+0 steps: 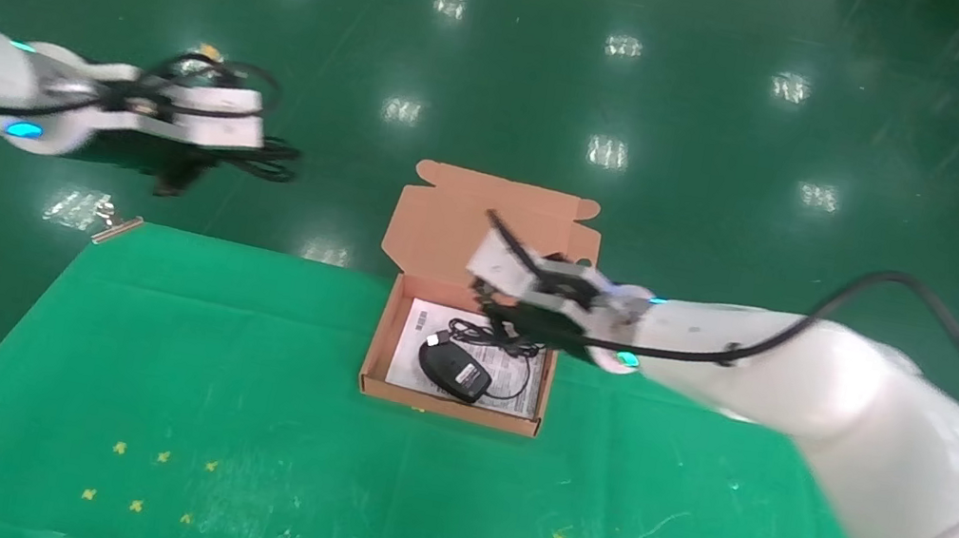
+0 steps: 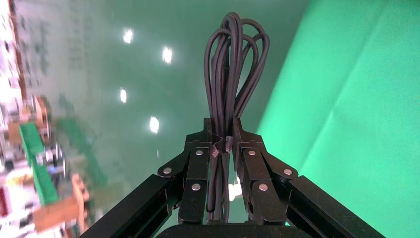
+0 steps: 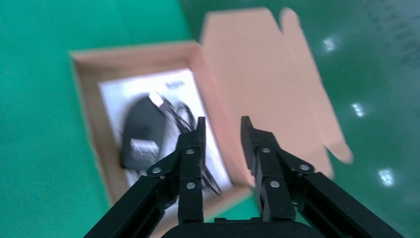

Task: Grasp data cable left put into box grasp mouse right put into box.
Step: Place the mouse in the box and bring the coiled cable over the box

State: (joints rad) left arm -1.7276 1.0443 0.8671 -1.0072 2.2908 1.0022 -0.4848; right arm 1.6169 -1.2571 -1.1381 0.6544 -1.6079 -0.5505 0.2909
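Observation:
The box [image 1: 385, 331] stands open at the far middle of the green table, its flap lid [image 1: 449, 216] laid back. The mouse [image 1: 454, 368] lies inside on the white sheet with its cord bunched beside it; it also shows in the right wrist view [image 3: 141, 131]. My right gripper [image 1: 502, 319] hovers open and empty above the box's right wall [image 3: 218, 114]. My left gripper [image 1: 197, 167] is off the table's far left, over the floor, shut on the looped data cable [image 2: 229, 74], whose loops stick out past the fingertips [image 2: 238, 130].
The green cloth table [image 1: 224, 421] has small yellow marks near its front. Its far left corner [image 1: 116, 226] lies below the left arm. Shiny green floor surrounds the table. Shelving with clutter [image 2: 29, 163] shows in the left wrist view.

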